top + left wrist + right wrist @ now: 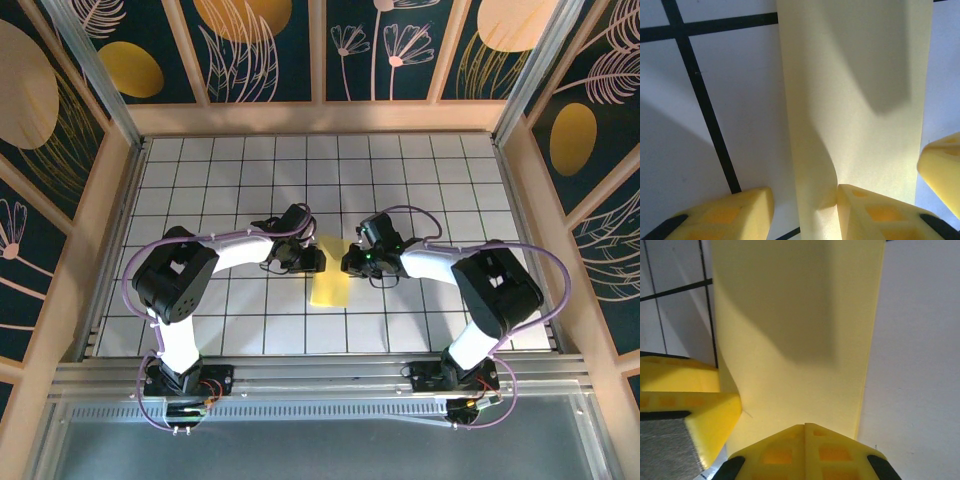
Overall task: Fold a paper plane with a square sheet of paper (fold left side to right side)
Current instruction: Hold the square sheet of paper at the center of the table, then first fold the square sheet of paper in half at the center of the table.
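The square sheet of paper [330,277] lies on the gridded table as a pale-yellow strip, doubled over lengthwise. My left gripper [316,260] meets its upper left edge and stands open. In the left wrist view the paper [855,90] has its left edge running straight between the fingers of my left gripper [805,205]; one finger [875,210] touches the paper and the other finger [735,212] is over bare table. My right gripper [350,262] is shut. In the right wrist view the joined tips of my right gripper [805,426] rest on top of the paper [800,325].
The white gridded table [200,180] is fenced by wooden rails and dark patterned walls [270,50]. The two grippers sit almost tip to tip: a left finger [690,405] shows in the right wrist view, a right finger [941,167] in the left wrist view.
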You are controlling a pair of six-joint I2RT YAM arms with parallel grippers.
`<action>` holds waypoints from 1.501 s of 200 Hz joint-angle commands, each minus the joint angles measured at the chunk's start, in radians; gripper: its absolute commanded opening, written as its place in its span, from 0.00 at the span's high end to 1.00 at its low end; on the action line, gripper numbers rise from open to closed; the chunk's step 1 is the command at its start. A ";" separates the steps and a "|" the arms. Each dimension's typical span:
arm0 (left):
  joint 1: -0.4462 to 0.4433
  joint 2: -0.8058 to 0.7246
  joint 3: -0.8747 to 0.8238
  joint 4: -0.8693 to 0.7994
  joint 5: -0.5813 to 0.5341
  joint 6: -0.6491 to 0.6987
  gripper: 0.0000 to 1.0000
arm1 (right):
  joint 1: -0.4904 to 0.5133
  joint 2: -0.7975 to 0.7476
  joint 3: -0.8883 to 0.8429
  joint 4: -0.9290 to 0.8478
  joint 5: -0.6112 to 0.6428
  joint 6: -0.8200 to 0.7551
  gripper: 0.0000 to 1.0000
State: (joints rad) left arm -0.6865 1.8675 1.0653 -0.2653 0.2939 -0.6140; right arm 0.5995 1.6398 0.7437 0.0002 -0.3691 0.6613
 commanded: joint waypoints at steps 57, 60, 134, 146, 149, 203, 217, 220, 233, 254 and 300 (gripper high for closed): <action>-0.024 0.067 -0.024 0.014 -0.025 -0.008 0.59 | 0.014 0.075 -0.015 -0.060 0.031 -0.002 1.00; -0.024 0.061 -0.022 0.014 -0.030 -0.007 0.59 | 0.015 0.077 -0.016 -0.061 0.033 -0.002 1.00; 0.013 -0.183 0.032 -0.014 -0.058 0.023 0.51 | 0.017 0.103 -0.031 -0.082 0.062 -0.011 1.00; 0.013 -0.194 0.025 0.015 0.012 0.023 0.64 | 0.018 0.106 -0.029 -0.085 0.064 -0.012 1.00; 0.013 -0.194 0.023 0.023 0.036 0.023 0.67 | 0.019 0.107 -0.028 -0.086 0.065 -0.014 1.00; 0.013 -0.116 -0.039 0.165 0.220 -0.029 0.87 | 0.019 0.109 -0.027 -0.106 0.082 -0.021 1.00; 0.013 -0.085 -0.043 0.175 0.229 -0.028 0.88 | 0.020 0.110 -0.026 -0.105 0.081 -0.022 1.00; 0.013 -0.078 -0.045 0.180 0.230 -0.027 0.88 | 0.020 0.111 -0.026 -0.105 0.081 -0.022 1.00; 0.013 -0.050 -0.050 0.186 0.229 -0.027 0.89 | 0.020 0.112 -0.025 -0.106 0.080 -0.022 1.00; 0.013 -0.020 -0.059 0.180 0.191 -0.017 0.90 | 0.019 0.113 -0.024 -0.109 0.084 -0.023 1.00; 0.013 0.016 -0.084 0.187 0.126 -0.019 0.91 | 0.019 0.115 -0.022 -0.126 0.091 -0.034 1.00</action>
State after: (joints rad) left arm -0.6735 1.8603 1.0004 -0.1013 0.4580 -0.6315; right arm 0.6041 1.6855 0.7479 0.0036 -0.3660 0.6563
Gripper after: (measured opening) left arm 0.096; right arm 0.051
